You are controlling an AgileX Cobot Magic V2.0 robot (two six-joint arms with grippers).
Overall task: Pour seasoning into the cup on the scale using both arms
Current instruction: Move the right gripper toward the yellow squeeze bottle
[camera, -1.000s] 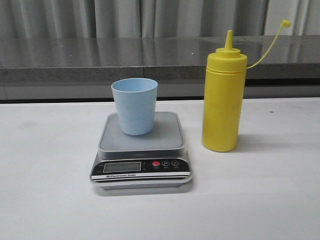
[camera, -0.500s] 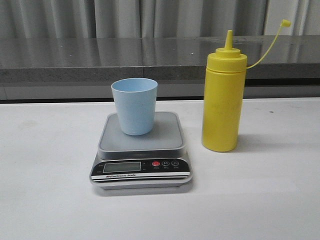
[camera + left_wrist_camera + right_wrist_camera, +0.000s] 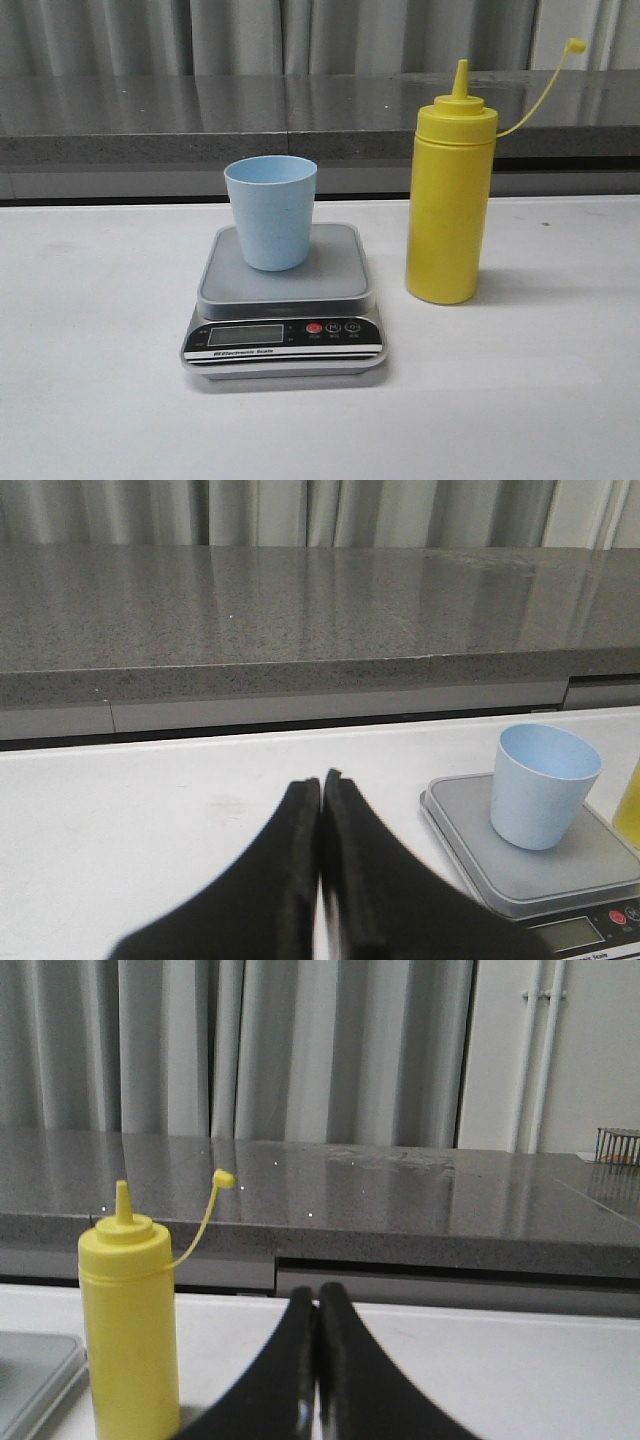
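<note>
Waiting with fingers pressed together and empty, the left hand (image 3: 320,785) has one blue cup (image 3: 545,785) ahead to its right on one scale (image 3: 535,865). The right hand (image 3: 318,1295), likewise closed, has one uncapped yellow squeeze bottle (image 3: 130,1325) to its left (cup pre-staged for weighing), on the desk (image 3: 100,400).

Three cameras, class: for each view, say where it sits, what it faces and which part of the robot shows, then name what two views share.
Front view: looks forward over the table at the cup on the scale and the seasoning; no robot part shows.
Left wrist view: on the left arm, low, facing cup and scale; the shut left gripper shows.
Right wrist view: on the right arm, facing the seasoning; the shut right gripper shows.
Shared: front and left wrist views both show the cup.
</note>
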